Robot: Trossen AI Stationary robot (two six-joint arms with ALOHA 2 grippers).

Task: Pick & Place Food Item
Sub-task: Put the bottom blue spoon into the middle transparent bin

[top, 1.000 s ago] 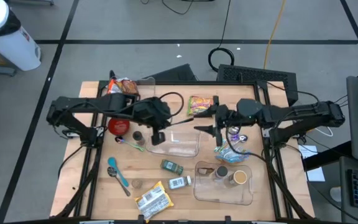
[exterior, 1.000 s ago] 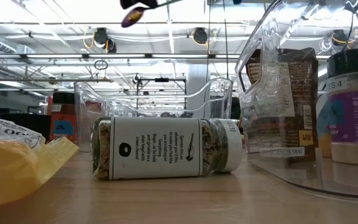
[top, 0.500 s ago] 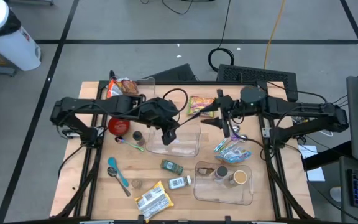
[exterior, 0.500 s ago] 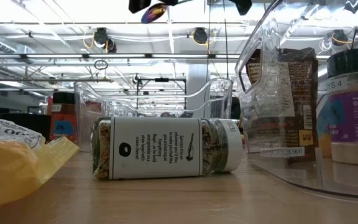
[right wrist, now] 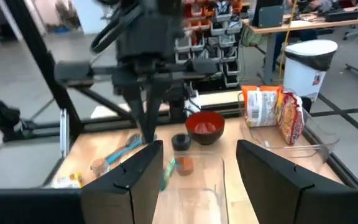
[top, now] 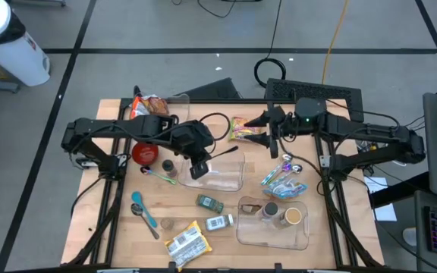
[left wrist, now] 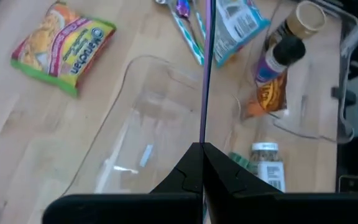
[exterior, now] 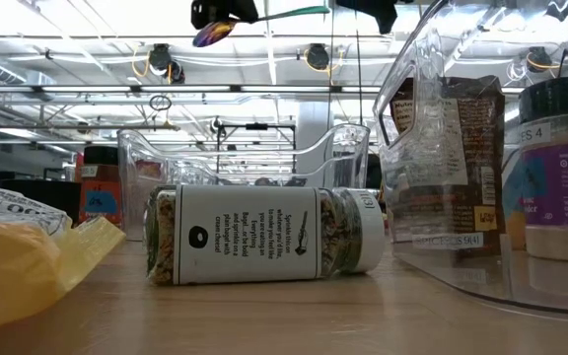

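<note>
My left gripper [top: 198, 168] is shut on a thin spoon [top: 222, 152] with a purple bowl and a green handle. It is held in the air above an empty clear container [top: 217, 176]. The low view shows the spoon's bowl [exterior: 210, 33] and its handle running level toward the table's right. My right gripper [top: 266, 133] is open and empty, above the table beside a yellow-green noodle packet [top: 243, 127] that lies flat on the wood. In the right wrist view [right wrist: 197, 177] its fingers stand wide apart, facing the left arm. My left gripper pinches the spoon's thin handle [left wrist: 202, 138] between its two fingertips, close to the bowl end. The handle runs on past the fingertips toward the table's right. The spoon is lifted clear and lies about level above the clear container.
A second clear bin [top: 298, 235] at the near right holds a jar, a bottle and a packet. Two spice jars [top: 209, 202] lie near the middle. A red bowl [top: 144, 154], a blue spoon [top: 144, 208], a snack pack [top: 187, 243] and a blue packet [top: 283, 182] are scattered about.
My right gripper has drawn back toward the table's far edge, away from the spoon's free end, staying open. My left gripper has swung a little toward the right and back with the spoon, whose handle now lies level.
</note>
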